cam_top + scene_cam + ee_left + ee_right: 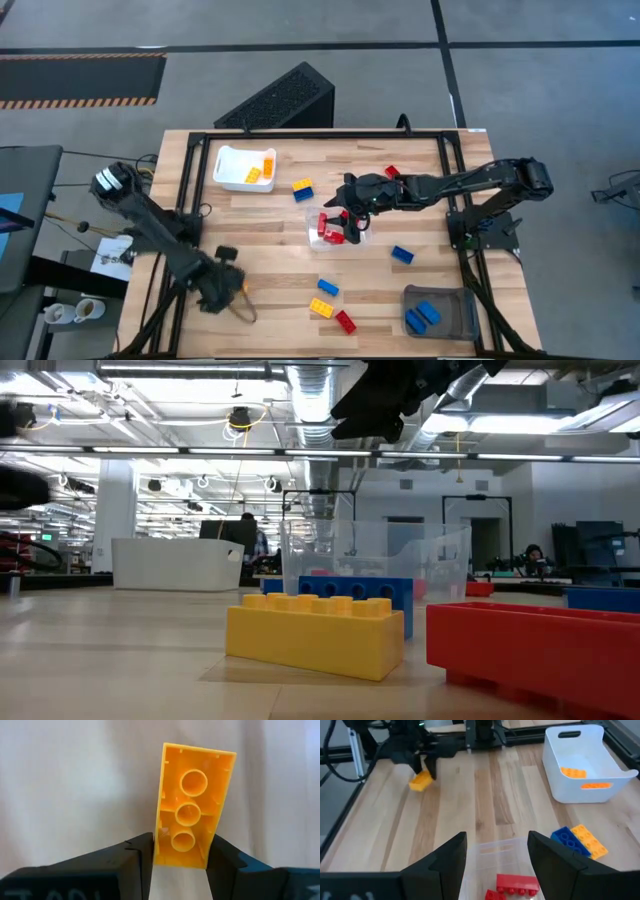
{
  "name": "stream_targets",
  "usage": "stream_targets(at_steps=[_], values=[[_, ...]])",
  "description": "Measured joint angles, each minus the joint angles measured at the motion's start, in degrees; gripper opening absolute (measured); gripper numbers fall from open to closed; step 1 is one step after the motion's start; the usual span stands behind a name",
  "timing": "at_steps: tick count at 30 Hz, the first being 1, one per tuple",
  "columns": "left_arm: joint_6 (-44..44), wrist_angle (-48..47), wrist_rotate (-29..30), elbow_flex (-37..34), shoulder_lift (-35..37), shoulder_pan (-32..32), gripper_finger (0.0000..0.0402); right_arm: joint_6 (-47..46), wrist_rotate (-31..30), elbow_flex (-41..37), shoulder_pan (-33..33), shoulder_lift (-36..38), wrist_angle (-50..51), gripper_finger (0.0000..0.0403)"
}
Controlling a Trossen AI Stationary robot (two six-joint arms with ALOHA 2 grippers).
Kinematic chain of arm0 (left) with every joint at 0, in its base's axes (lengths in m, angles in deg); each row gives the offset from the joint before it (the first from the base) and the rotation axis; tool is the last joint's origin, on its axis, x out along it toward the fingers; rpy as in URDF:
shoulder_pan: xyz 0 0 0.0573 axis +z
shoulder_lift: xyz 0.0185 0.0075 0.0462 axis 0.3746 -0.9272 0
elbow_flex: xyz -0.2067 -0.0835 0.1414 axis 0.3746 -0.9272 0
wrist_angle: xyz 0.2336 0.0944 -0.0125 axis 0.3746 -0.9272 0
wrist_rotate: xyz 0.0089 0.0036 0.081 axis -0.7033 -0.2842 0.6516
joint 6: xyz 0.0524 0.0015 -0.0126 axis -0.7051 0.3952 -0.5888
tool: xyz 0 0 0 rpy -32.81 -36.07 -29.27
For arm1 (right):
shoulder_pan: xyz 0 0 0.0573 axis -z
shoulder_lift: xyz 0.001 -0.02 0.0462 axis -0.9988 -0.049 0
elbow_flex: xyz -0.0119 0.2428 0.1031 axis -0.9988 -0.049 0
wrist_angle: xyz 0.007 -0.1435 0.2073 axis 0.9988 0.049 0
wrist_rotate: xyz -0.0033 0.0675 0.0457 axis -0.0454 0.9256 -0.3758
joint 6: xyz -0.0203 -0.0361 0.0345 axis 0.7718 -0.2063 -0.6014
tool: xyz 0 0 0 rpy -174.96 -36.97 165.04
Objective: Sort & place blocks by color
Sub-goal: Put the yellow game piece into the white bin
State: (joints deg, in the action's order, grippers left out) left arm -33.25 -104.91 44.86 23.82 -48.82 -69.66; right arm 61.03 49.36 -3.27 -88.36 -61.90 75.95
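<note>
My left gripper [228,285] is near the table's front left, shut on a yellow block [192,805] whose hollow underside faces the wrist camera; it also shows as the yellow block [421,780] in the right wrist view. My right gripper [495,850] hangs open above a clear container [335,228] at the table's middle. Red blocks [517,882] lie in that container. Loose blocks rest flat on the wood: a yellow and blue pair [302,188], a blue one [402,254], and a blue, a yellow and a red one [332,305] near the front. My left gripper pinches the yellow block by its two long sides [161,851], near one end, between its two fingers. The fingers come from above, pointing down, and lie across the block. The block sits tilted at the fingertips [431,770]; whether it touches the table I cannot tell.
A white tray [228,170] with yellow blocks stands at the far left. A grey tray [455,300] with blue blocks stands at the front right. One red block [392,172] lies beside my right arm. Bare wood lies between the left gripper and the white tray.
</note>
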Motion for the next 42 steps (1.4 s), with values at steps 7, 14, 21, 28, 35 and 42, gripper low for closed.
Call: stream_targets(at_steps=[7, 14, 21, 28, 35, 42], values=[[-0.7, -5.6, 19.2, -3.5, 17.0, 11.5, 0.0107, 0.2, 0.0, 0.0, 0.5, 0.0, -0.3, 0.023], [-6.5, -7.3, 26.5, -7.2, 34.6, 35.7, 0.0107, 0.4, 0.0, 0.1, 1.0, 0.0, -1.3, 0.023], [-8.2, 3.2, 16.9, -7.2, 39.6, 59.2, 0.0107, 0.4, 0.0, 0.1, 0.9, 0.0, -1.5, 0.023], [-12.9, 9.5, 5.2, -7.2, 29.6, 73.6, 0.0107, 0.5, 0.0, 0.1, 0.9, 0.0, -1.5, 0.023], [-18.8, 14.2, 0.5, -7.2, 18.3, 82.7, 0.0107, 0.6, 0.0, 0.1, 0.9, 0.0, -1.1, 0.023], [-20.4, 16.6, -2.3, -7.2, 15.6, 85.9, 0.0186, 1.5, 0.0, 0.1, 0.9, 0.0, -0.4, 0.023]])
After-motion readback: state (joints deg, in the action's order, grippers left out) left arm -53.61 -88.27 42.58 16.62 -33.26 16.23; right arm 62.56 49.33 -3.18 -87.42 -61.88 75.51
